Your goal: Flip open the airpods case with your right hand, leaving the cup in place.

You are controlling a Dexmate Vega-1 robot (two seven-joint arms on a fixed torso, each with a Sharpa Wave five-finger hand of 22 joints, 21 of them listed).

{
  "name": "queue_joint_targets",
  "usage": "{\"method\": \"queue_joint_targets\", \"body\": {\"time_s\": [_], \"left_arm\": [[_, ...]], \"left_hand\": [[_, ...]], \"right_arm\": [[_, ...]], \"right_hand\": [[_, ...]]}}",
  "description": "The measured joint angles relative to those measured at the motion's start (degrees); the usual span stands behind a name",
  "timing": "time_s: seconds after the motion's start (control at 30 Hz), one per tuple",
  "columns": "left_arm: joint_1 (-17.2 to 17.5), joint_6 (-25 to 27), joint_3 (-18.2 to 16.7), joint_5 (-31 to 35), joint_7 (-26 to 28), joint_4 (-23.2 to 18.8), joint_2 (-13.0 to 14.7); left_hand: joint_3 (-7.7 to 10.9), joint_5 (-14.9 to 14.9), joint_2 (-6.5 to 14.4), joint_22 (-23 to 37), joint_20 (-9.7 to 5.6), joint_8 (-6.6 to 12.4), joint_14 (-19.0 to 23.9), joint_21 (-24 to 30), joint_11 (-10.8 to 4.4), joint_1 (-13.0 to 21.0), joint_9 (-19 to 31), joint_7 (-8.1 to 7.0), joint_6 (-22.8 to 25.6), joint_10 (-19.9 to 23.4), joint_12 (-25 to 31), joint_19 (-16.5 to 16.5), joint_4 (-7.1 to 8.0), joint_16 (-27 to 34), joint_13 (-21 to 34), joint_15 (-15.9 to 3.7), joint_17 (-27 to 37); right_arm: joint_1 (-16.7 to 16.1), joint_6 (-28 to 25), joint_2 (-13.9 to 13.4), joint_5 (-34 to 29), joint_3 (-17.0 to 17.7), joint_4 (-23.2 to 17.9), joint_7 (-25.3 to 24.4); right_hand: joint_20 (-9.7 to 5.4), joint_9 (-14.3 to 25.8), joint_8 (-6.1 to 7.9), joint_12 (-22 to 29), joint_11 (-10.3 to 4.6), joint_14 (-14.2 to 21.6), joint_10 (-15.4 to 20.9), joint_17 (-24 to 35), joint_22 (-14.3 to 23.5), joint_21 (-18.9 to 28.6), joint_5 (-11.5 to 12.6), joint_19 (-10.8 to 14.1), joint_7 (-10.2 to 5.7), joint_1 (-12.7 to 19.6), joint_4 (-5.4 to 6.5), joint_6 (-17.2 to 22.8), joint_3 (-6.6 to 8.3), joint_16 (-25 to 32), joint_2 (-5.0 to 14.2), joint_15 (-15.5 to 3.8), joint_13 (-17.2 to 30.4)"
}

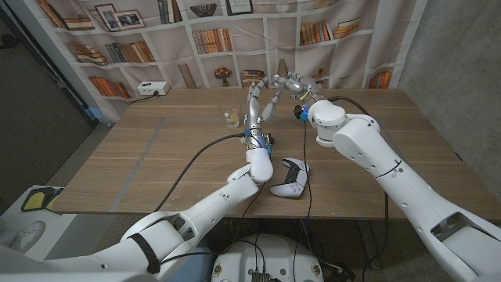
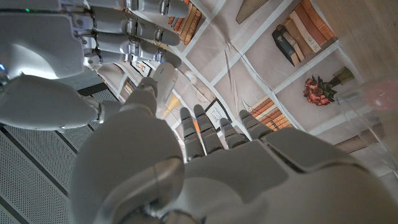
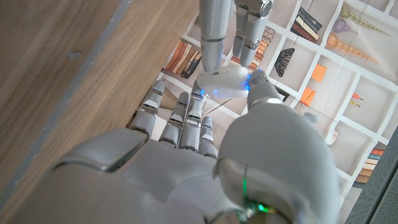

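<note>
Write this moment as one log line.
left hand: open near case | right hand: holds case | lid: unclear | cup: on table

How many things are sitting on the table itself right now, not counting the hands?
3: a clear glass cup stands toward the far edge, left of the left hand; a white game controller lies near the front edge; a white box sits at the far left corner. Smaller things may be hidden behind the arms.

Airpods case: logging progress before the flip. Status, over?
Right hand up, fingers holding the airpods case off the table. Left hand open near it; lid state unclear. Cup stands apart, nothing in the way.
</note>
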Motion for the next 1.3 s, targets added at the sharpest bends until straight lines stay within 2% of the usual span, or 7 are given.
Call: {"method": "queue_joint_targets", "body": {"time_s": [0.33,0.5,0.7,1.0,1.23,1.3], "left_arm": [[-0.39,0.21,0.37,-0.05,-0.03,0.62,-0.39],[-0.75,0.16,0.66,-0.09,-0.02,1.31,-0.72],[-1.06,-0.36,0.92,-0.10,0.14,1.88,-1.01],[-1.39,-0.74,1.20,-0.10,0.36,2.46,-1.33],[-1.41,-0.77,1.32,-0.05,0.37,2.44,-1.35],[-1.41,-0.76,1.38,-0.02,0.35,2.27,-1.35]], "left_hand": [[-0.24,0.00,0.00,0.00,0.00,0.00,0.00,0.42,0.11,0.00,0.00,0.25,-0.24,-0.10,0.00,0.00,-0.24,0.00,0.00,0.00,0.00],[0.06,0.00,1.36,0.00,0.01,-0.17,0.00,0.48,0.11,1.37,0.00,0.25,-0.24,-0.10,0.00,0.02,-0.53,0.00,0.00,0.00,-0.01],[0.26,0.00,2.04,-0.01,0.31,-0.17,0.31,0.48,-0.11,2.05,0.01,0.25,0.18,-0.31,0.00,0.31,-0.73,0.00,0.01,0.31,-0.01],[0.26,0.00,2.05,-0.01,0.31,0.05,0.31,0.48,0.10,2.05,0.01,-0.07,0.50,-0.05,0.00,0.31,-0.72,0.34,0.01,0.31,-0.01],[-0.01,-0.15,2.04,-0.01,0.61,0.05,0.70,0.48,-0.56,2.05,0.01,0.15,1.52,0.59,0.00,0.62,-0.46,0.55,0.01,0.54,-0.02],[-0.01,-0.26,2.04,-0.01,0.61,0.47,1.03,0.48,-0.50,2.05,0.01,-0.28,1.94,0.99,0.00,0.62,-0.46,0.69,0.01,0.21,-0.01]], "right_arm": [[-0.21,-0.31,0.02,0.15,-0.06,-0.13,-0.27],[-0.35,-0.42,-0.02,0.23,0.05,-0.26,-0.39],[-0.47,-0.45,-0.13,0.29,0.10,-0.42,-0.41],[-0.77,-0.51,-0.34,0.52,0.27,-0.60,-0.46],[-1.05,-0.51,-0.61,0.62,0.40,-0.81,-0.46],[-1.16,-0.43,-0.72,0.66,0.42,-0.87,-0.40]], "right_hand": [[0.00,0.00,0.00,-0.10,0.00,-0.32,0.00,0.00,0.00,0.00,-0.03,0.00,0.31,0.01,0.00,0.31,0.00,0.00,-0.01,-0.32,0.00],[0.00,0.00,0.00,-0.12,0.00,-0.32,0.00,0.00,0.00,0.00,-0.04,0.00,0.00,0.01,0.00,0.62,0.00,0.00,-0.01,-0.32,0.00],[0.00,0.00,0.00,-0.17,0.00,-0.32,0.00,-0.01,0.00,0.00,-0.05,0.00,-0.01,0.01,0.00,0.62,0.00,0.00,-0.01,-0.31,0.00],[0.00,0.00,0.00,-0.42,0.00,-0.32,0.00,-0.01,0.00,0.00,0.20,0.00,-0.01,0.01,0.16,0.61,-0.16,0.00,-0.01,-0.31,0.00],[0.00,0.00,-0.22,-0.22,0.00,-0.32,0.00,-0.01,0.00,0.00,0.20,0.00,-0.01,0.09,0.16,0.61,-0.16,0.00,-0.09,-0.31,0.00],[0.00,0.00,-0.22,-0.22,0.00,-0.32,0.00,-0.01,0.00,0.00,0.20,0.00,-0.01,0.09,0.16,0.61,-0.16,0.00,-0.09,-0.31,0.00]]}}
